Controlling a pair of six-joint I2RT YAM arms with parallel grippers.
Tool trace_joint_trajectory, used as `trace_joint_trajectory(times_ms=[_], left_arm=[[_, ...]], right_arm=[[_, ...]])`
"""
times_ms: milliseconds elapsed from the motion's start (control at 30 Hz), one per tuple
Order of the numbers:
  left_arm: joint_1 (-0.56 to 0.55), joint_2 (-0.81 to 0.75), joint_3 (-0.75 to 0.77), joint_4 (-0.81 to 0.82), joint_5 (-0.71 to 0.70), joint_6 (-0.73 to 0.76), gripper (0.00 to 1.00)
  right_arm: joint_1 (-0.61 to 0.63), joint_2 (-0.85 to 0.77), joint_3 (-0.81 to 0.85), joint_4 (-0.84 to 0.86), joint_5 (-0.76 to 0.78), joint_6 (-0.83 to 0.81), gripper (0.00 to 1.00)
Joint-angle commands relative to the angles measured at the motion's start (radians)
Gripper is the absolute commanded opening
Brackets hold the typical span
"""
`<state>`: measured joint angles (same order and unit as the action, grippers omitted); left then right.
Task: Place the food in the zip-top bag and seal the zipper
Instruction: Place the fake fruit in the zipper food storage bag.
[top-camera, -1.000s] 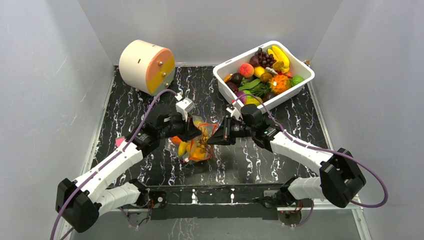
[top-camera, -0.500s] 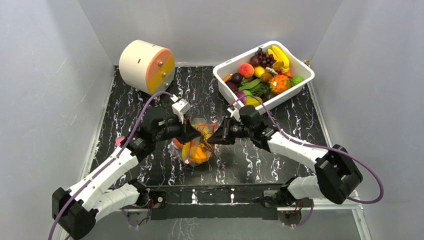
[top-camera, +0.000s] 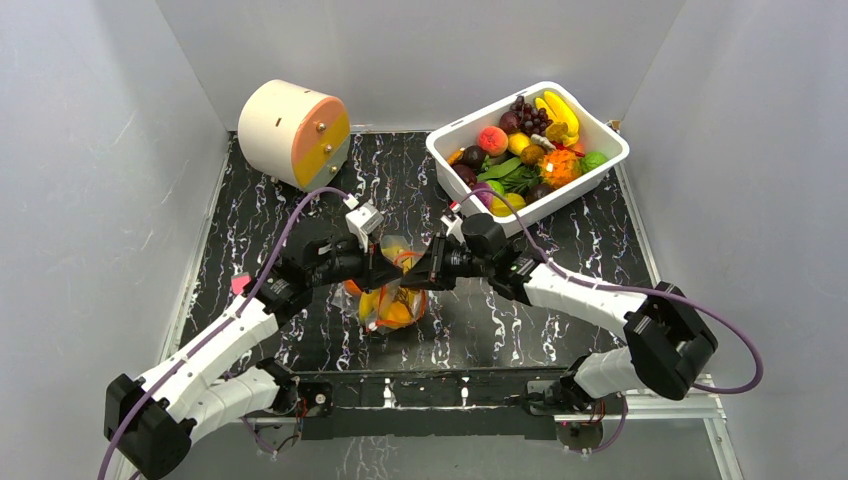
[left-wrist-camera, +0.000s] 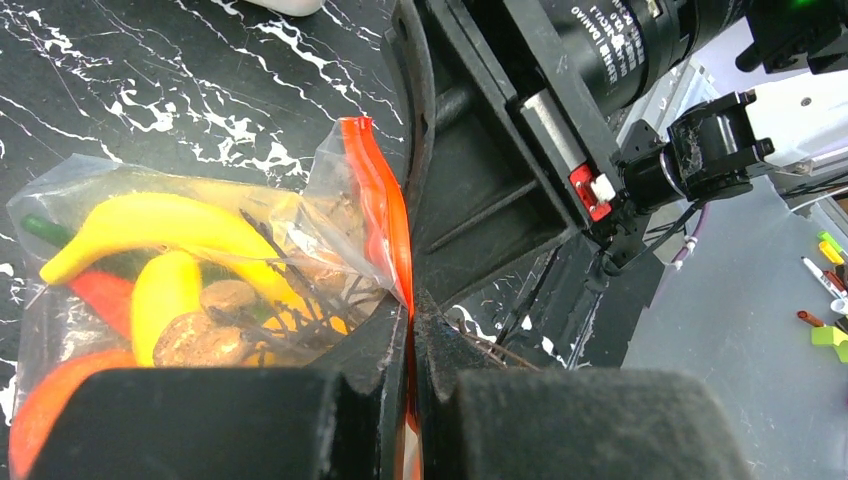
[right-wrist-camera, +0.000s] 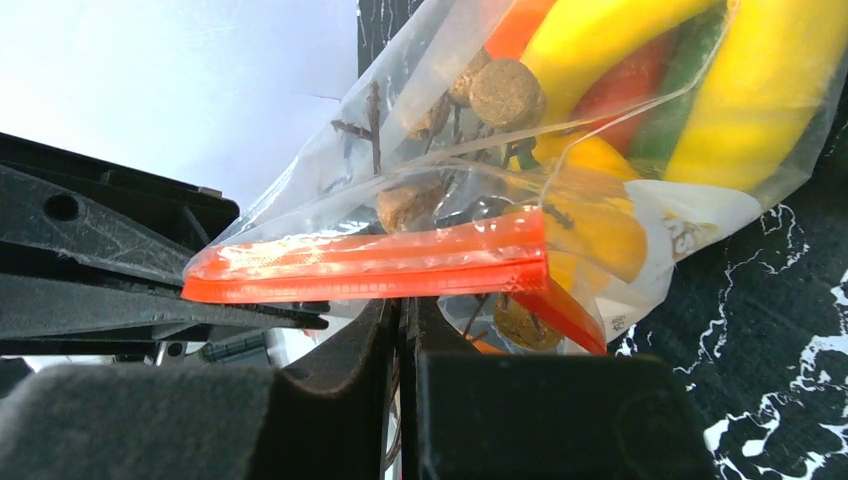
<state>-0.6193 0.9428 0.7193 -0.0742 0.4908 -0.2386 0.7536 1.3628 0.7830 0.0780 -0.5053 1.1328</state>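
1. Black fingers of the left tool (left-wrist-camera: 410, 335) are pressed together on the orange-red zipper (left-wrist-camera: 385, 215), which runs straight down into the slit between them.
2. The right tool (right-wrist-camera: 404, 320) is likewise clamped tight, its tips meeting at the lower edge of the same zipper strip, which lies flat across them in the right wrist view.
3. The two tools face each other tip to tip and stand closer together than a second ago. The right arm has reached further toward the left side, and its elbow has drawn in.
4. Below the pinched rim hangs the clear zip-top bag (top-camera: 393, 302), resting on the middle of the surface, nearer the near edge than the far one. It sits a little more bunched than before.
5. Food (left-wrist-camera: 150, 228) fills the bag: yellow bananas, orange and red pieces, a green one, brown round bits on dark stems.
6. The surface (top-camera: 250, 225) is black with white marbling.
7. A white tub (top-camera: 612, 143) heaped with more toy fruit stands at the far right corner, unmoved.
8. A cream cylinder (top-camera: 280, 120) with a peach-and-yellow face sits at the far left corner.
9. Plain grey walls (top-camera: 90, 150) close in the left, right and far sides.
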Motion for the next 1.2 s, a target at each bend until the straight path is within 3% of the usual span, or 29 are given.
trace_joint_trajectory(times_ms=[0, 367, 700, 967, 1167], left_arm=[[-0.003, -0.016, 0.002, 0.054, 0.037, 0.017, 0.0], [-0.003, -0.022, 0.003, 0.155, 0.106, -0.102, 0.0], [-0.004, -0.069, -0.012, 0.13, 0.112, -0.09, 0.0], [-0.003, -0.06, -0.026, 0.154, 0.117, -0.087, 0.0], [-0.003, -0.055, -0.018, 0.12, 0.018, -0.062, 0.0]], right_arm=[[0.022, 0.015, 0.031, 0.098, 0.111, 0.047, 0.0], [0.033, 0.014, -0.013, 0.168, 0.28, -0.005, 0.0], [0.033, 0.032, 0.004, 0.138, 0.363, -0.12, 0.0], [0.033, 0.078, 0.04, 0.204, 0.354, -0.109, 0.0], [0.034, 0.146, 0.072, 0.235, 0.272, -0.092, 0.05]])
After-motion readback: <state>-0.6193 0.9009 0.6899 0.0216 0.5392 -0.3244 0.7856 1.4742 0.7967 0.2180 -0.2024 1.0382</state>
